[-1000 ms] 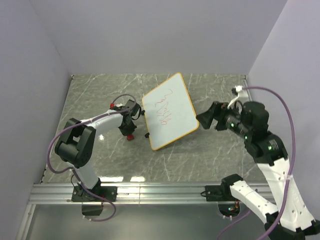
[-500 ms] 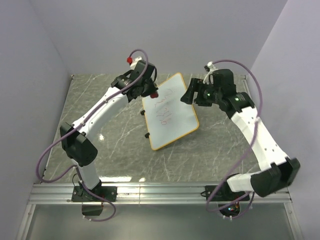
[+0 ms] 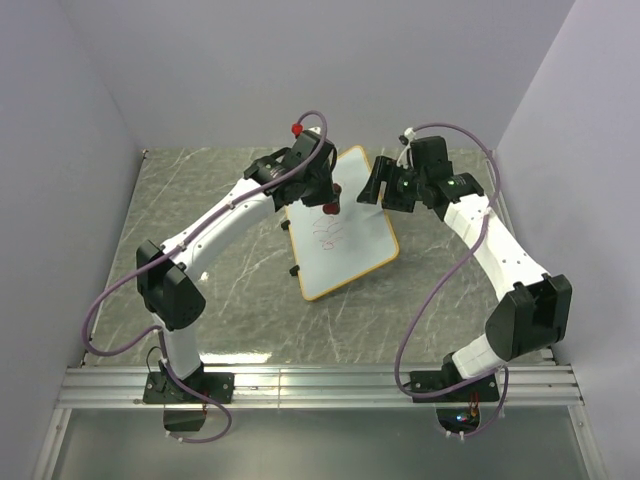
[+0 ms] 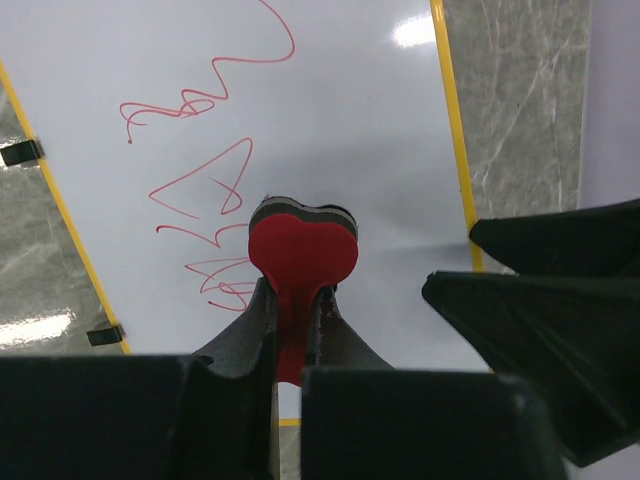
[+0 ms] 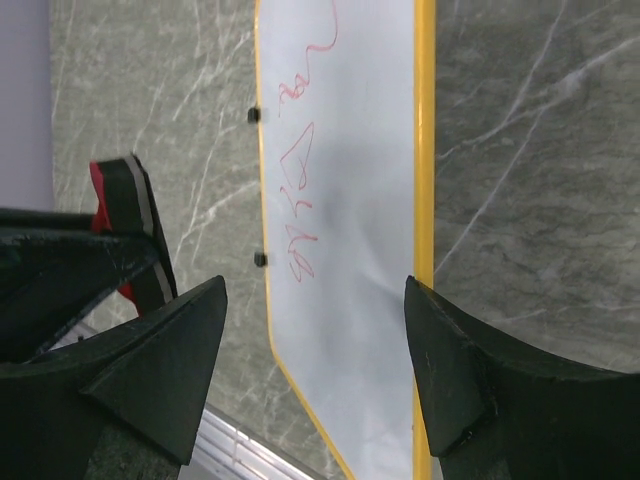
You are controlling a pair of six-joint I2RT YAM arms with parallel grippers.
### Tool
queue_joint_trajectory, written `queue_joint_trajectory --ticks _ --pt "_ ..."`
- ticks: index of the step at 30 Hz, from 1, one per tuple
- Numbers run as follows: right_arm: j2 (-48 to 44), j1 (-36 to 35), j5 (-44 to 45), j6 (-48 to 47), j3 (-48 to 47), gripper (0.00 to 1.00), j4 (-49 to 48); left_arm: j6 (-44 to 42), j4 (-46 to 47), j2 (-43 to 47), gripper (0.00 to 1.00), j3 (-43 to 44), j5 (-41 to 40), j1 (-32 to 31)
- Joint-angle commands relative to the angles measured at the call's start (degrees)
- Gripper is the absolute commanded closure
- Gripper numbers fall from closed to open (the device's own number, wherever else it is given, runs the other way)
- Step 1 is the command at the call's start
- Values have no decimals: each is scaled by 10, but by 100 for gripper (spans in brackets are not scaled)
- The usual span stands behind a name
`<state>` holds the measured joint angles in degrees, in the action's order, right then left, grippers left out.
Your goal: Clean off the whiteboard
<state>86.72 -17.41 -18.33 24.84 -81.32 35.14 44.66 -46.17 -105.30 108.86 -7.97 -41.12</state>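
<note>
The whiteboard (image 3: pixel 345 240) lies flat and askew on the marble counter (image 3: pixel 250 310), with red scribbles (image 4: pixel 205 190) across it. The left tool (image 4: pixel 295 300) is clamped on a red eraser (image 4: pixel 303 250) over the board's far end; I cannot tell if it touches. The right tool (image 5: pixel 312 290) hangs over the board's right rim, jaws spread wide and empty.

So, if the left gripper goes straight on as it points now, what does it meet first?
Probably the whiteboard: the red eraser in the left gripper would touch it beside the red scribbles; depth is unclear.
</note>
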Motion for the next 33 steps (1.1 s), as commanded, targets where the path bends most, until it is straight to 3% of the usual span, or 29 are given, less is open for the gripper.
queue_joint_trajectory --ticks 1,7,12,22,26,29,33 --pt "-4 18 25 8 -12 21 -29 -31 10 11 100 -1 18 0" --pt "-8 26 -10 33 -16 23 -71 -55 16 -2 100 5 30 0" --pt "30 27 -7 22 -54 23 -45 -68 19 -16 100 21 38 1" --pt "71 26 -78 29 -7 25 -98 -76 39 -35 100 30 71 1" --pt "79 26 -113 31 2 26 -114 -78 43 -75 100 82 88 2" --pt "84 26 -130 28 3 34 -117 -78 42 -112 100 130 107 4" --pt "86 26 -148 26 9 65 -119 -70 54 -149 100 160 132 24"
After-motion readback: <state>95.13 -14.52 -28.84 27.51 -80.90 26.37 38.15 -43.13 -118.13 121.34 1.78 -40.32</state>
